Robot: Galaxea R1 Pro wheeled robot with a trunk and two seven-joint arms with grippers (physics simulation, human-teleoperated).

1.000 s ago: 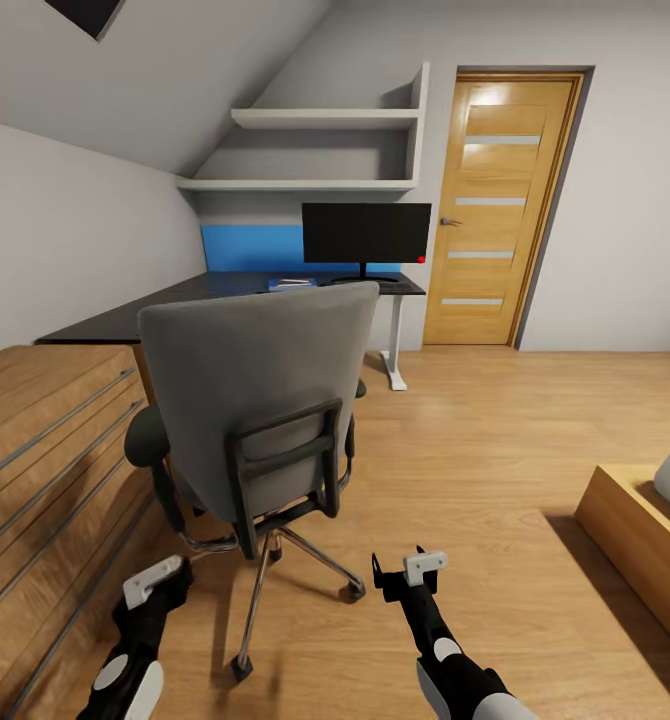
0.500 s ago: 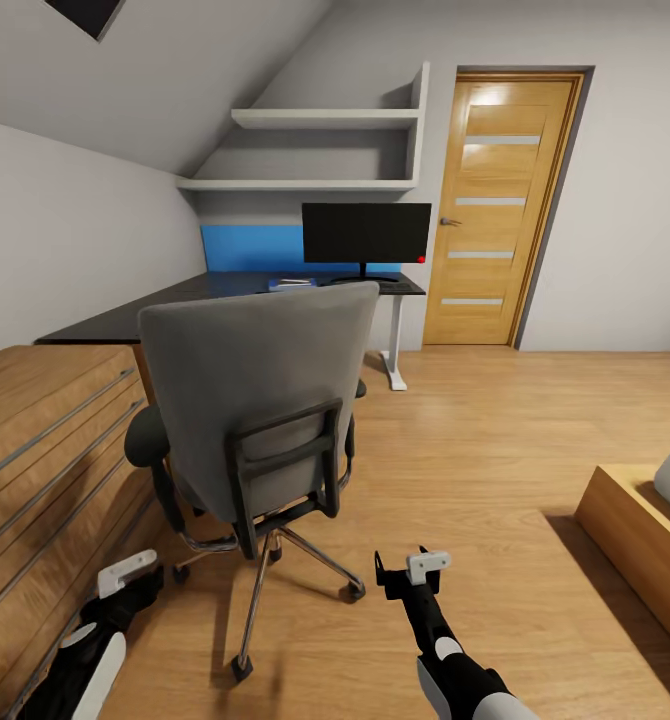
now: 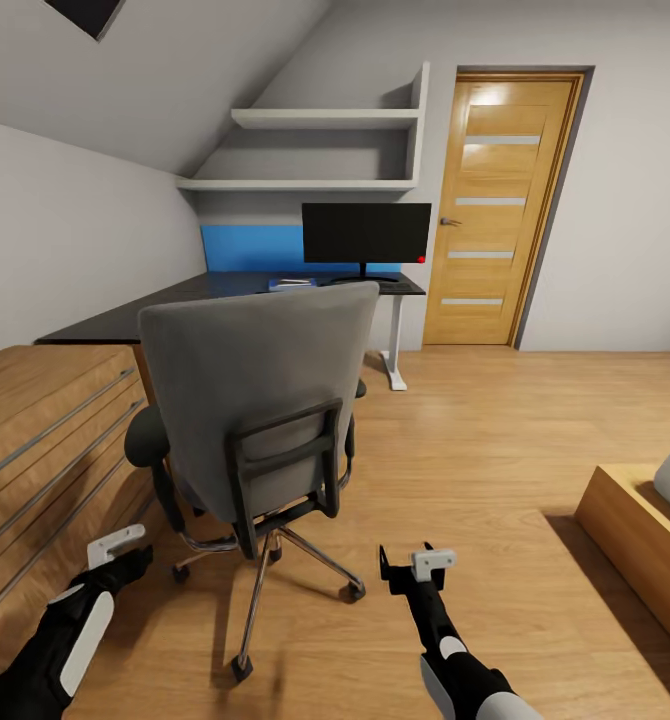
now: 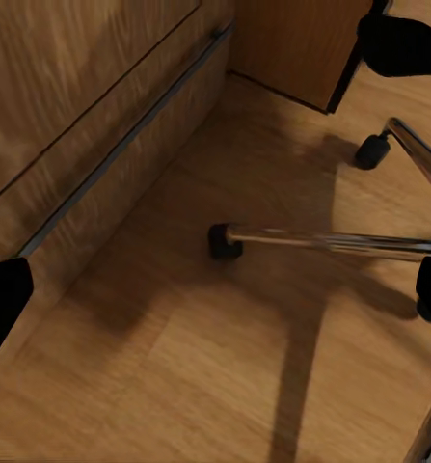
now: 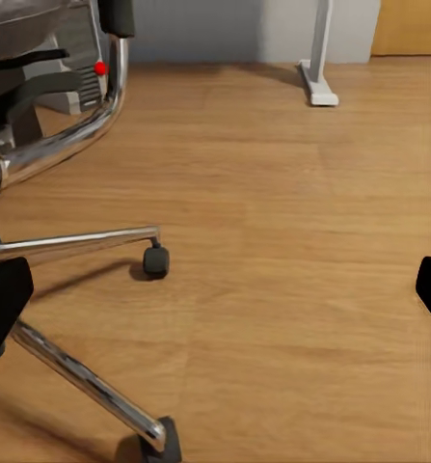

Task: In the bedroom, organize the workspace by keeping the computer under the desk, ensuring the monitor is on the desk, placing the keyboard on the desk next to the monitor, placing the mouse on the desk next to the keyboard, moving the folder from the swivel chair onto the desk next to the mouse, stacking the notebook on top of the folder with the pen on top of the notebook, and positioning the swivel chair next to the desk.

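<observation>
The swivel chair (image 3: pixel 260 400) stands with its tall grey back toward the robot, between it and the worktop (image 3: pixel 215 292), near the wooden drawer chest (image 3: pixel 45 440). Its star base (image 4: pixel 321 241) lies just ahead of both arms. The monitor (image 3: pixel 366 233) stands on the worktop, with something flat and blue beside its base, too small to name. The seat is hidden, so whether the folder lies there cannot be told.

The left gripper (image 3: pixel 115 547) hangs low beside the chest; the right gripper (image 3: pixel 415 565) hovers over bare floor. Both sets of fingers are spread wide and hold nothing.

Judged from here, the sensible step is to come around the chair to view the seat, keeping both arms clear of the castors and chest.
</observation>
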